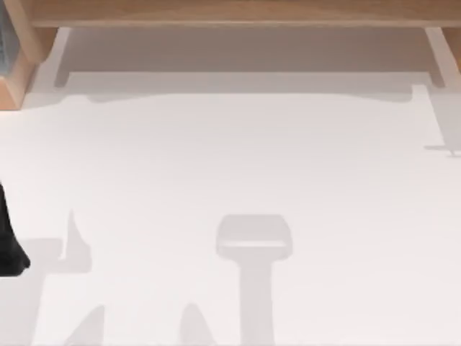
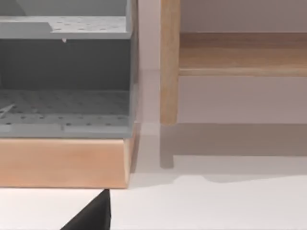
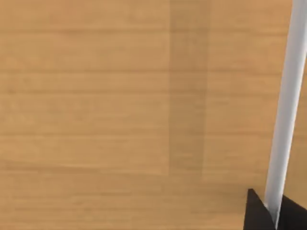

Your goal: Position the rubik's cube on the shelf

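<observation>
Grey bar stage, close in on a wooden panel

Right gripper in front of the wooden panel, fingers around a long grey bar; impossible to tell the whereabouts of the rubik's cube. Left gripper parked low at the left edge of the desk, grip state also unclear, facing a grey perforated rack beside the shelf's side support. Next, probably: move on with the grey bar, towards the front.

White table; grey perforated rack on a wooden base (at the table's far-left corner).
</observation>
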`<state>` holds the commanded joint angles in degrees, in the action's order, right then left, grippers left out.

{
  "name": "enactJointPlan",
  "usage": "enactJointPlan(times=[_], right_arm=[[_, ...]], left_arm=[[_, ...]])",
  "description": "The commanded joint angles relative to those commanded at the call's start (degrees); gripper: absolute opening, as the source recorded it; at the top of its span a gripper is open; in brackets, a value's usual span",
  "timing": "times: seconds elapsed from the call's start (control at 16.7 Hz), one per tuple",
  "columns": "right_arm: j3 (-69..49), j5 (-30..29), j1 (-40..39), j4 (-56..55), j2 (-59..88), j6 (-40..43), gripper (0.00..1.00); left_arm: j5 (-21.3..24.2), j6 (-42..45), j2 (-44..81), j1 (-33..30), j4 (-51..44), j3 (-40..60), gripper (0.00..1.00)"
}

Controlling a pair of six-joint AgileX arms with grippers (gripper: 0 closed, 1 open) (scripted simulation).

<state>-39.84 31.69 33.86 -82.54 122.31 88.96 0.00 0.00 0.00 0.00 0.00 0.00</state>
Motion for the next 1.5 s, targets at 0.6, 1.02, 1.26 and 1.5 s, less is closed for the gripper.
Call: enactJointPlan(times=[0.6, 1.02, 1.26, 1.5], right_arm=[[11.2, 6.17, 6.07, -7.2, -3.56, -0.07, 0.0], [12.07, 6.95, 6.85, -7.99, -4.2, -0.09, 0.15], [12.07, 6.95, 6.85, -7.99, -4.2, -0.09, 0.45], [12.07, 6.95, 6.85, -7.99, -4.2, -0.09, 0.75]], left_arm=[[0.0, 0.0, 0.0, 0.0, 0.0, 0.0, 1.0], [0.0, 0.0, 0.0, 0.0, 0.0, 0.0, 1.0], [0.0, 0.0, 0.0, 0.0, 0.0, 0.0, 1.0], [0.0, 0.0, 0.0, 0.0, 0.0, 0.0, 1.0]])
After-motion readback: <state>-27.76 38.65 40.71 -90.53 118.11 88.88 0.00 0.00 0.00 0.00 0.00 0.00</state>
